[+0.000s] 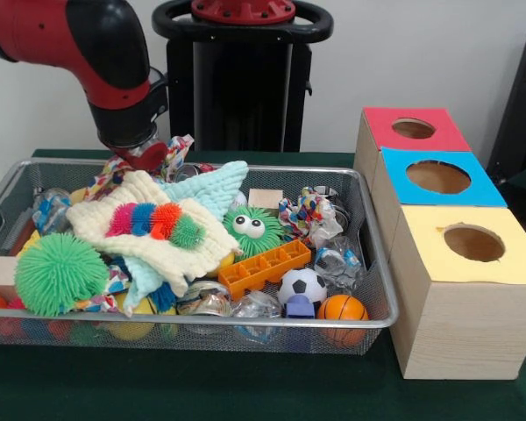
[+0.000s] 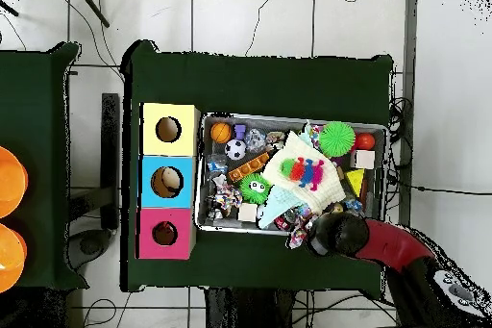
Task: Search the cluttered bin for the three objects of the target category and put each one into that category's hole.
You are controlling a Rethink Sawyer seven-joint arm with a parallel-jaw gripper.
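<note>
While the search goes on: the red-and-black arm (image 1: 105, 61) comes down at the back left corner of the wire mesh bin (image 1: 379, 263), and no toy is yet seen on its way to a hole.

Front view, pincer: the pincer (image 1: 145, 153) is sunk among the clutter behind the cream cloth; whether it is spread, pressed together or pinching something cannot be told.

Front view, candidates: the target category is not shown. Ball-like toys lie along the near rim: a soccer ball (image 1: 302, 284), an orange basketball (image 1: 342, 308) and a green spiky ball (image 1: 60, 273). A cream cloth (image 1: 114, 219) carrying a bright caterpillar toy (image 1: 155, 220) covers much of the middle.

Front view, holes: three boxes stand just beside the bin's right wall, the red box (image 1: 412, 129) farthest, the blue box (image 1: 437, 177) between, the yellow box (image 1: 469, 241) nearest, each with a round hole on top.

Front view, next move: judged from this, a little longer down among the clutter at the back left of the bin.

Overhead view, room: the arm (image 2: 370, 238) crosses the bin's rim (image 2: 288, 231) on the robot's side, at the end well apart from the boxes.

Overhead view, edges: the yellow box (image 2: 151, 130), blue box (image 2: 149, 182) and red box (image 2: 147, 235) touch or nearly touch the bin. Green tabletop (image 2: 259, 79) lies open beyond the bin's far side.
</note>
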